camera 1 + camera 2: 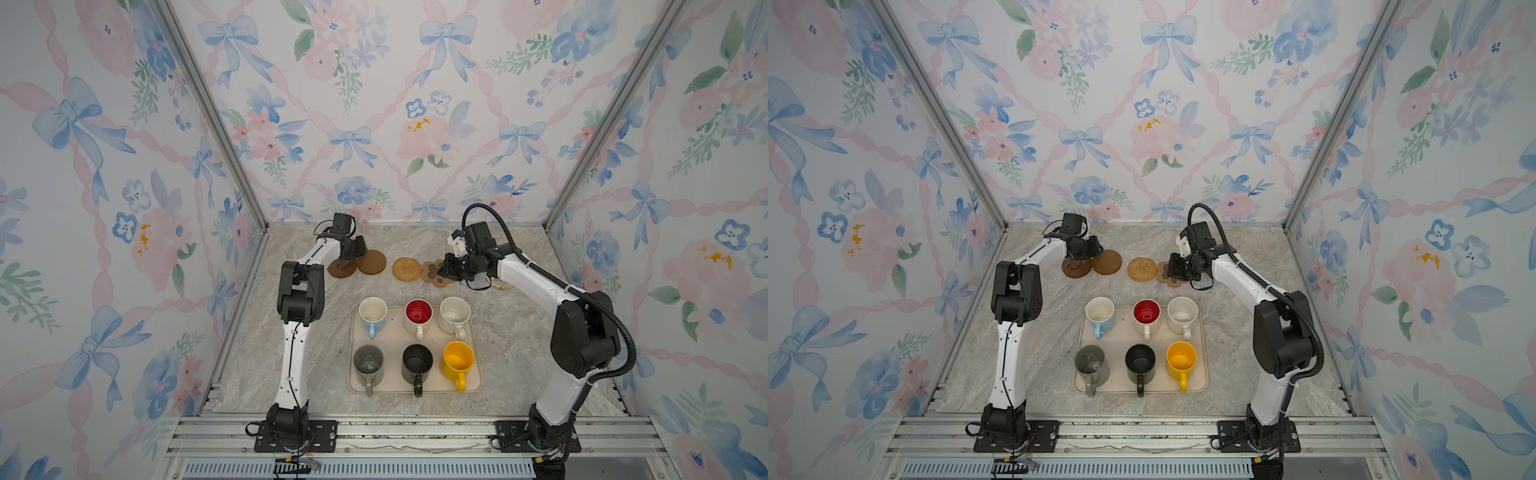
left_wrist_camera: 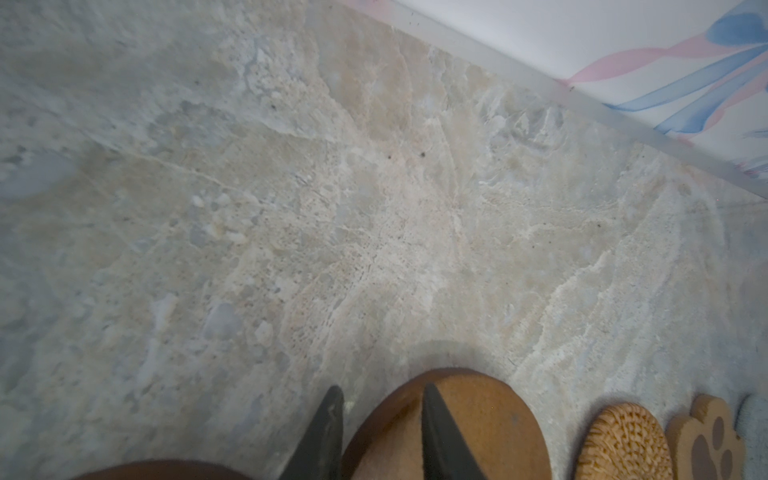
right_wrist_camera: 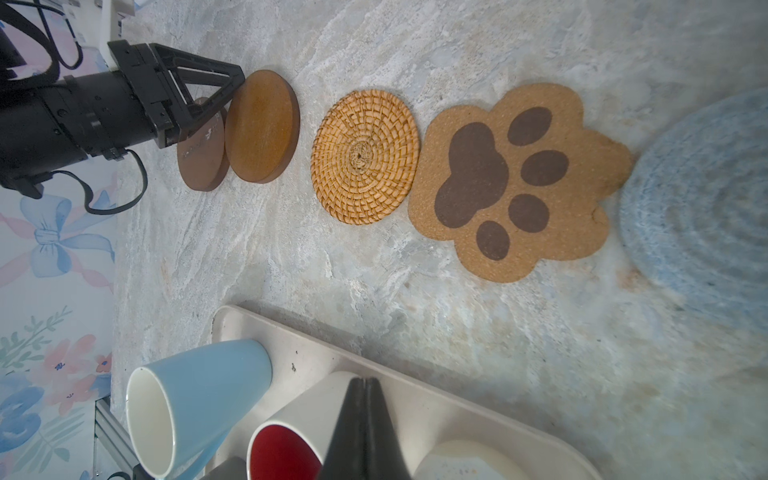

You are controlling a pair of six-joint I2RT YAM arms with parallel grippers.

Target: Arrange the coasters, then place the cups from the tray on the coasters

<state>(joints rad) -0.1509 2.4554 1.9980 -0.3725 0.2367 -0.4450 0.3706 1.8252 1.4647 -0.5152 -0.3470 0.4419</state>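
Six coasters lie in a row at the back: dark brown disc (image 1: 341, 268), brown disc (image 1: 372, 262), rattan round (image 1: 407, 269), paw (image 1: 432, 272), blue-grey round (image 3: 698, 208), and a cream one (image 1: 503, 284) mostly hidden by the right arm. My left gripper (image 2: 382, 415) stands slightly open, its fingers straddling the brown disc's (image 2: 478, 415) rim and clamping nothing. The tray (image 1: 392, 386) holds the cups: light blue (image 1: 372, 313), white with red inside (image 1: 418, 314), speckled (image 1: 455, 314), grey (image 1: 368, 361), black (image 1: 417, 361), yellow (image 1: 458, 359). My right gripper (image 3: 365, 386) is shut and empty, above the paw coaster.
The two brown discs touch or overlap at their edges. The back wall (image 2: 623, 41) runs close behind the coaster row. Bare marble table (image 1: 316, 374) lies left of the tray, and more (image 1: 519, 353) to its right, in front of the right arm.
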